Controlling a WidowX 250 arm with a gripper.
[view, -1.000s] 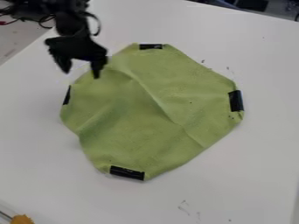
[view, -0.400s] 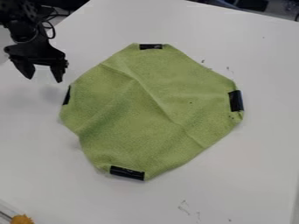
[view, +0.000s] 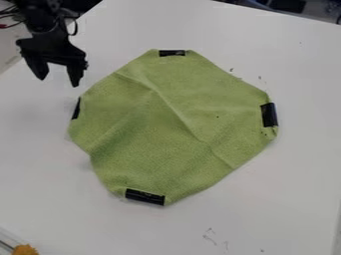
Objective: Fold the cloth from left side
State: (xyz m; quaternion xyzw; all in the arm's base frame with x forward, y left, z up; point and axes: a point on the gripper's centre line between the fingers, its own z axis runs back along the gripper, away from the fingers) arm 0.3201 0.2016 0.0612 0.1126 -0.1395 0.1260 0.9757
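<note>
My black gripper (view: 59,81) hangs at the upper left, just outside the cloth's upper-left edge and above the table. Its two fingers stand apart with nothing between them. The green cloth (view: 166,124) lies spread in the middle, with a crease running from its upper left down to its lower right. Black strips mark its edges: a left strip (view: 77,108), a top strip (view: 172,53), a right strip (view: 269,115) and a bottom strip (view: 144,196).
The white table (view: 279,199) surrounds the cloth. An orange-yellow object (view: 25,249) sits at the bottom-left corner. Cables hang beside the arm at the top left, and dark items stand beyond the table's far edge.
From above the cloth's upper-left edge, the gripper moved left off it, then came back slightly right and up. The cloth has kept its place and shape.
</note>
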